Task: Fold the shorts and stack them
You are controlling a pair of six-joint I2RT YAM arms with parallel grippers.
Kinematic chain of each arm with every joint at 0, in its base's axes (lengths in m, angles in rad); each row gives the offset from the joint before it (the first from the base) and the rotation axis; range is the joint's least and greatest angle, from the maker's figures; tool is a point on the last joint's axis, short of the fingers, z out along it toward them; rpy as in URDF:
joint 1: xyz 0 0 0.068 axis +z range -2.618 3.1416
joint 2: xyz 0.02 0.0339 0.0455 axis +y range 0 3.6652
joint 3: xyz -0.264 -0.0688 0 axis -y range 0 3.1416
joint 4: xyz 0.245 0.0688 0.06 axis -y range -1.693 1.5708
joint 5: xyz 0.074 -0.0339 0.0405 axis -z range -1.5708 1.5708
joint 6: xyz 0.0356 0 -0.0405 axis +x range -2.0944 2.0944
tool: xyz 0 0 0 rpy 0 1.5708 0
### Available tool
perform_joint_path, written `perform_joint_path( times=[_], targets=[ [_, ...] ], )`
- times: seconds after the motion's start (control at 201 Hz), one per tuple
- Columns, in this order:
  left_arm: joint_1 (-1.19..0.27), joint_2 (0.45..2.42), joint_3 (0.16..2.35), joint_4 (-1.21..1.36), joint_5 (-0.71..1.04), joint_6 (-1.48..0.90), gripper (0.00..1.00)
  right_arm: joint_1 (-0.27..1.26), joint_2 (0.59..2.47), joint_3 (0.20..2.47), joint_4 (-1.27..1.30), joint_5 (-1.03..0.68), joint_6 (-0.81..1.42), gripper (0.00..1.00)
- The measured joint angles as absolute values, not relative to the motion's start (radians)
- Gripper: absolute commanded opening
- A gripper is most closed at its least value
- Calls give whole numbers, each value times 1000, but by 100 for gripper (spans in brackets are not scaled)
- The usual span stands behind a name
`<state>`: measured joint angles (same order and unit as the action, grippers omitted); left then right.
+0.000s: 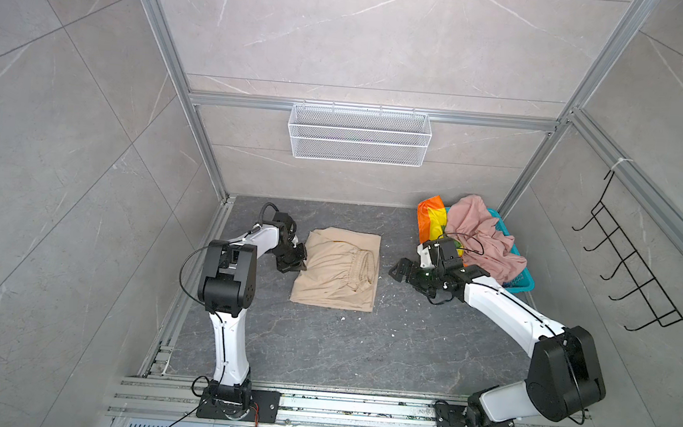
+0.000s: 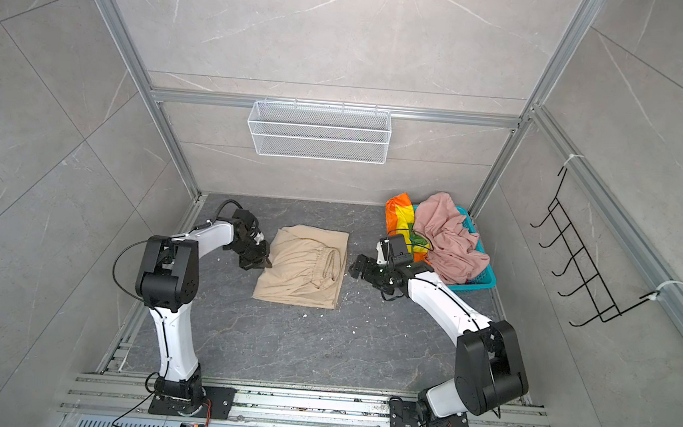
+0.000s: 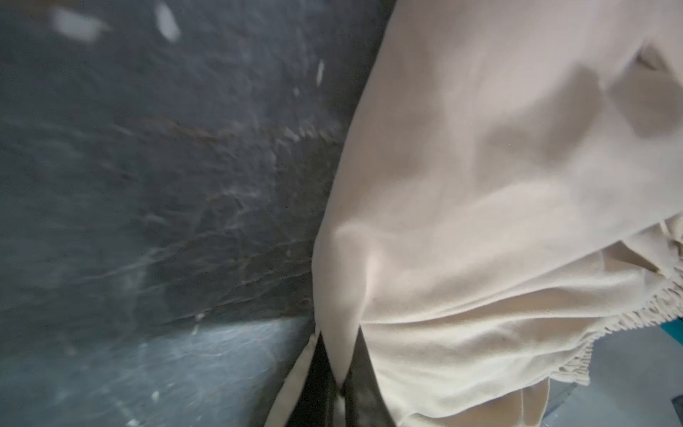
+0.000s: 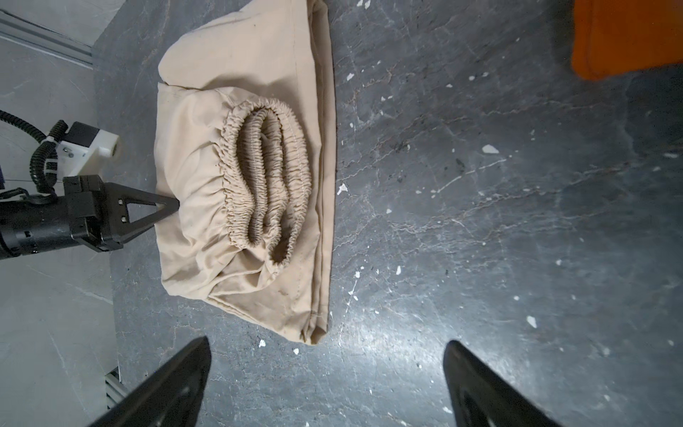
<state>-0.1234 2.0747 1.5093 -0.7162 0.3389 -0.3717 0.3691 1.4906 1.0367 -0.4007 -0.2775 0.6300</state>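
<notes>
Beige shorts (image 1: pixel 337 268), folded into a nearly square bundle, lie at the middle of the dark stone counter (image 1: pixel 321 346) in both top views (image 2: pixel 302 267). The gathered waistband (image 1: pixel 362 268) rests on top, toward the right arm, with its long axis running from the front to the back of the counter. The left claw (image 1: pixel 301 266) meets the bundle's left edge (image 2: pixel 267 263). The right claw (image 1: pixel 397 272) hangs just beside the bundle's right edge, jaws spread and empty (image 2: pixel 356 266). Rainbow-striped shorts (image 1: pixel 431 219) and pink shorts (image 1: pixel 483 238) are heaped in the teal basket (image 1: pixel 520 283) at the back right corner; the striped pair spills over its left rim.

Left wrist view: the left claw (image 3: pixel 338 384) is closed on a pinch of the beige shorts (image 3: pixel 480 185), which rises into a small ridge between the dark fingers (image 3: pixel 318 369).

Right wrist view: the right claw (image 4: pixel 327 344) stands wide open, gripping nothing, its fingers (image 4: pixel 177 377) clear of the cloth. The beige shorts (image 4: pixel 207 222) show the oval waistband (image 4: pixel 266 177) opening upward, and the left claw (image 4: pixel 173 205), tips together, bites the edge opposite.
</notes>
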Motion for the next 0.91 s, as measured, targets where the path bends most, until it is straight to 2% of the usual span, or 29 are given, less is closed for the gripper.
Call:
perform_joint_path(
  times=[0.234,0.394,0.613,0.907],
  targets=[
    [43,2090,1723,-866,161,-293,0,363,1484,1037,-401,-296,615,99],
    [158,2185,1937,-934,2,-168,0,363,1484,1037,-401,-315,611,99],
    [175,2331,2137,-987,-150,-50,0,363,1509,1047,-424,-330,601,99],
    [244,2401,2220,-1017,-191,-44,0,329,1546,1150,-513,-301,561,99]
  ],
)
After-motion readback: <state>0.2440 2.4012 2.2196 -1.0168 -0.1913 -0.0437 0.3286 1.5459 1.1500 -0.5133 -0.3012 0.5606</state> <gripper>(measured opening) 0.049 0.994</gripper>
